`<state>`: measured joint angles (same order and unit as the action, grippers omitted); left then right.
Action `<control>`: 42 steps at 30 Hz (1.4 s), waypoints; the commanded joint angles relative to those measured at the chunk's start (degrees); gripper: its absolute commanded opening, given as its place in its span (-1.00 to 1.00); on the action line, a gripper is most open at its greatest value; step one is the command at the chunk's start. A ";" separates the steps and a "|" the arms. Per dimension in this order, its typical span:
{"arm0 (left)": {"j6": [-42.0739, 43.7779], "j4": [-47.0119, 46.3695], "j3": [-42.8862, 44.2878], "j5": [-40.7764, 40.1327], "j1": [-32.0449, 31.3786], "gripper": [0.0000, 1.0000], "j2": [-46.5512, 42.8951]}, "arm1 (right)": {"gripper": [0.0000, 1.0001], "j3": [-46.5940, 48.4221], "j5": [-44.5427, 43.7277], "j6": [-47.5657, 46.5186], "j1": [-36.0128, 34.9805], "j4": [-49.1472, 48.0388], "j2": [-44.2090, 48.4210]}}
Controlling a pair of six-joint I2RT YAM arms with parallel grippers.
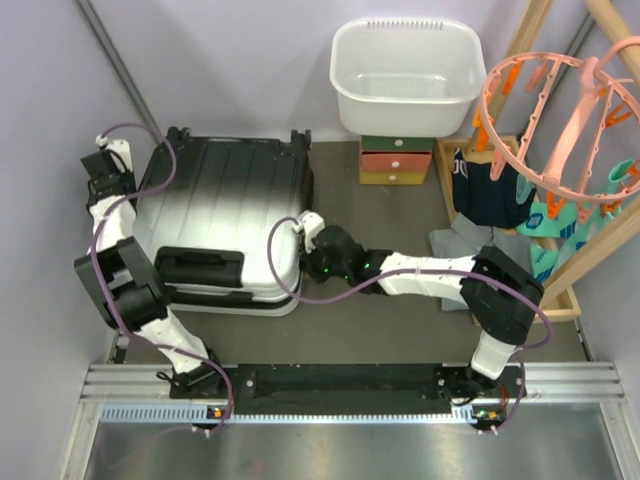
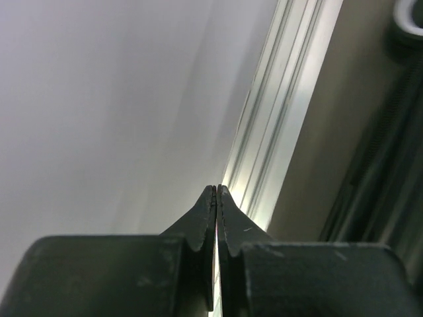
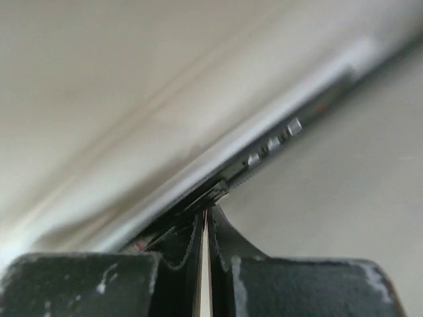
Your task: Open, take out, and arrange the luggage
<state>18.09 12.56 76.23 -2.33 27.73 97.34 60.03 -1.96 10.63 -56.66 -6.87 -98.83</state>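
Luggage [image 1: 220, 200] lies shut, left-centre of counter [image 1: 400, 330]. Right end effector [image 3: 205, 214] closed at its right-hand seam [image 3: 264, 155]; left end effector [image 2: 217, 190] closed, empty, upper left. Judgement: track the seam slowly, tips kept low.

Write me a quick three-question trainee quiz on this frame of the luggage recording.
1. True or false: the luggage lies with its lid open.
2. Where is the right hand? A) at the luggage's right edge B) at its far edge C) at its near edge
3. Fill in: the left hand is ____ (open or shut).
Key: 1 false; 2 A; 3 shut.
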 commanded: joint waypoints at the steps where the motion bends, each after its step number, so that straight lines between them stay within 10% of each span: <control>1: -1.22 11.86 9.17 12.17 -8.04 -0.94 4.69 | -1.00 8.07 13.38 5.09 -9.69 -8.60 -2.50; 6: 3.08 16.52 12.63 13.75 -7.95 -0.76 0.07 | -1.00 11.16 11.10 4.75 -9.08 -6.14 -4.00; 14: 20.04 34.78 9.65 25.95 -7.95 0.28 -19.17 | -1.00 12.65 14.79 7.39 -2.84 -6.75 -4.97; 17: 24.09 41.30 11.12 32.19 -8.13 0.38 -24.10 | -1.00 15.46 15.31 7.47 -2.75 -5.52 -6.64; 23: 26.55 53.52 15.79 37.22 -8.56 0.38 -27.82 | -1.00 20.39 14.26 12.22 -2.92 -4.64 -10.77; 28: 49.73 73.71 14.40 39.07 -8.74 0.25 -30.36 | -1.00 19.07 12.16 11.34 -2.92 -4.90 -9.99; 42: 70.60 73.75 2.61 18.07 -10.68 0.19 -36.52 | -1.00 22.76 9.08 7.39 -2.84 -2.27 -12.79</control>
<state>83.74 76.38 77.25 20.53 17.08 58.43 76.38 10.48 19.66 -59.48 -2.92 -110.41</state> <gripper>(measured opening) 0.610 0.005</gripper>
